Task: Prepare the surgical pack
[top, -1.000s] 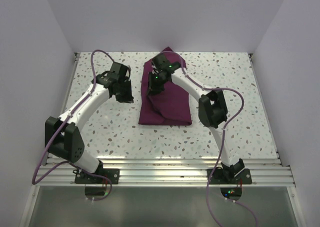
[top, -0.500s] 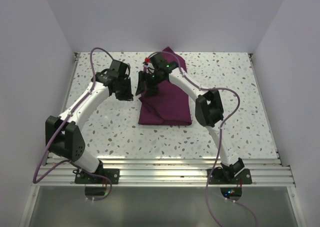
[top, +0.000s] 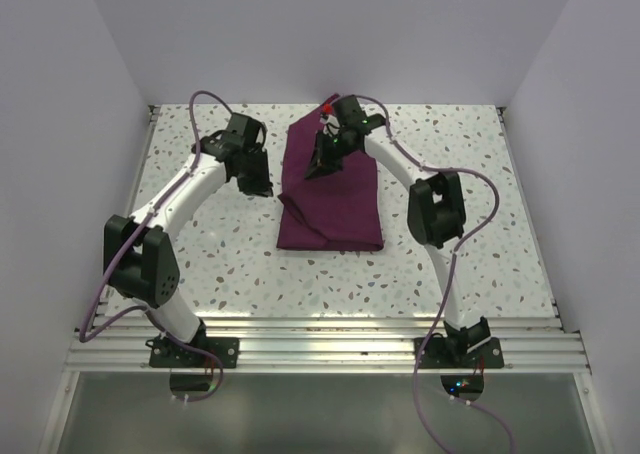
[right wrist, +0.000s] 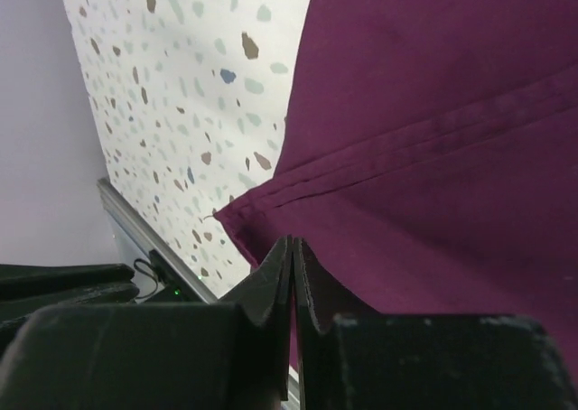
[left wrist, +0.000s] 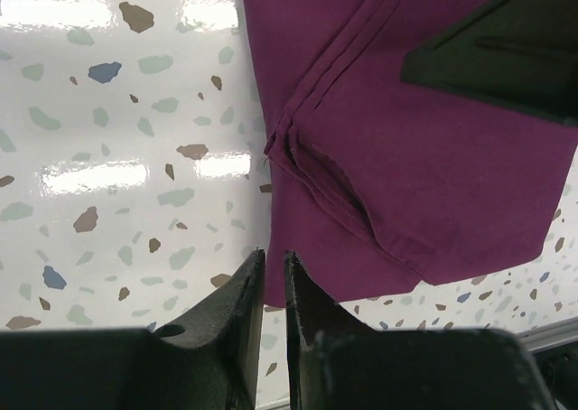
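Now, cloth (top: 330,199) folded on desk (top: 200,234).
Right end effector (right wrist: 291,243) closed over hem; left end effector (left wrist: 274,256) barely ajar, empty; likely readying next fold.

The top camera looks down over the whole table (top: 470,164); both wrist cameras closely face the purple cloth (left wrist: 406,175).

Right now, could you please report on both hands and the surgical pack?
Left hand barely open, empty, beside the folded maroon cloth. Right hand shut over it, grip unclear. Nothing in the way.
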You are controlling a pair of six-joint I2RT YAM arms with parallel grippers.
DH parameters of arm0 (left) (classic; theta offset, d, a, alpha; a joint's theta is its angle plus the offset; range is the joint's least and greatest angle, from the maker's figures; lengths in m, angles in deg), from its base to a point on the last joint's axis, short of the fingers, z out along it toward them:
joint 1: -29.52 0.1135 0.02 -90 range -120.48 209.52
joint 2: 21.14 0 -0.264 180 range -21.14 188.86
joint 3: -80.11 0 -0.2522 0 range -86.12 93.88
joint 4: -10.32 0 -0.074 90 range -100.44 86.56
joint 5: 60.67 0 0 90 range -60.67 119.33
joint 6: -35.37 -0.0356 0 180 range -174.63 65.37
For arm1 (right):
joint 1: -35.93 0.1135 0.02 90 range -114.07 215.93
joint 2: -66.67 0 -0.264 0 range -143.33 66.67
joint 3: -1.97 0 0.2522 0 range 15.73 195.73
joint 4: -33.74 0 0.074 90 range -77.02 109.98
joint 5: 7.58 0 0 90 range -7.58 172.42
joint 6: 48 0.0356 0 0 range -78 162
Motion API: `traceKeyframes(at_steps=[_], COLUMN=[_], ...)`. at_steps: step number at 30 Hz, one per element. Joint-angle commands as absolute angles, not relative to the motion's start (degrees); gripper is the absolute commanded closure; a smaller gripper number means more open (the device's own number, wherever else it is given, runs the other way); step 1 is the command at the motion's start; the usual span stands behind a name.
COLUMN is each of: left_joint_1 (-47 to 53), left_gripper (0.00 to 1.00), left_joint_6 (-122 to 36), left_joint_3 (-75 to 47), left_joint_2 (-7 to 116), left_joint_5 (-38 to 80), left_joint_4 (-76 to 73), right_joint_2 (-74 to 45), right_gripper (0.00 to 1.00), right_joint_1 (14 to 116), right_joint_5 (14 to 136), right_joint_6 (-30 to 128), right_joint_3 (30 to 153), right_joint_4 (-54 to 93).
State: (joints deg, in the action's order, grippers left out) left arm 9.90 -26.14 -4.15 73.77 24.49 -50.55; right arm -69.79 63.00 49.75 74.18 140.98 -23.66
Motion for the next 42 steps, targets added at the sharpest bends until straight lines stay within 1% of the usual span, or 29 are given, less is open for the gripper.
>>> traceKeyframes(at_steps=[1, 5, 12, 17, 19, 20, 21, 22, 24, 27, 28, 29, 32, 35, 37, 42], left_joint_1=[10.4, 10.4, 10.8, 11.6, 11.8, 11.9, 12.0, 12.2, 12.2, 12.2, 12.2, 12.2, 12.2, 12.2, 12.2, 13.2], left_gripper=[0.82, 0.82, 0.82, 0.81, 0.86, 0.95, 1.00, 1.00, 1.00, 1.00, 1.00, 1.00, 1.00, 1.00, 1.00, 1.00], left_joint_6=[-25.0, -25.2, -25.5, -27.7, -29.3, -30.3, -30.4, -30.2, -29.4, -27.0, -26.0, -24.2, -20.1, -17.7, -16.4, -20.1], left_joint_3=[-0.3, 0.0, 0.7, 4.5, 5.5, 6.1, 6.3, 6.6, 8.4, 10.9, 11.4, 12.5, 14.6, 20.3, 22.5, 25.9], left_joint_2=[75.3, 75.6, 77.1, 79.5, 81.2, 82.5, 83.3, 84.1, 87.6, 93.2, 94.7, 97.6, 103.2, 110.0, 112.5, 118.9], left_joint_5=[22.4, 22.9, 23.0, 21.1, 18.1, 15.0, 13.4, 9.9, 7.3, 1.3, -2.9, -4.8, -9.9, -14.9, -17.7, -18.1], left_joint_4=[-49.1, -49.3, -49.7, -47.0, -43.8, -40.1, -38.2, -36.2, -31.0, -23.7, -21.4, -16.9, -9.6, -7.6, -6.4, -12.8], right_joint_2=[-68.3, -67.8, -69.7, -65.9, -63.9, -63.1, -61.5, -61.0, -60.3, -60.6, -60.9, -61.4, -63.4, -66.6, -67.8, -70.6], right_gripper=[0.97, 0.98, 0.98, 0.98, 0.98, 0.98, 0.98, 0.99, 0.98, 0.99, 0.99, 0.98, 0.98, 0.98, 0.98, 0.98], right_joint_1=[67.0, 69.4, 71.2, 69.3, 67.4, 65.0, 63.7, 61.1, 58.6, 54.8, 54.0, 52.0, 49.0, 47.4, 46.9, 46.2], right_joint_5=[47.4, 46.7, 44.7, 49.1, 49.9, 49.8, 49.8, 49.7, 47.9, 47.2, 46.7, 46.1, 41.2, 37.5, 36.0, 35.6], right_joint_6=[73.6, 74.0, 74.6, 73.3, 73.8, 75.6, 76.9, 77.9, 80.0, 79.3, 79.2, 79.3, 80.7, 80.4, 80.1, 79.3], right_joint_3=[139.2, 136.1, 137.2, 139.4, 138.8, 136.5, 134.7, 131.4, 128.8, 126.9, 126.2, 125.6, 123.8, 125.2, 125.5, 122.9], right_joint_4=[-22.8, -20.7, -21.0, -20.2, -17.7, -16.2, -14.2, -10.6, -7.1, -5.7, -5.2, -4.5, -0.3, 0.3, 0.4, 0.4])
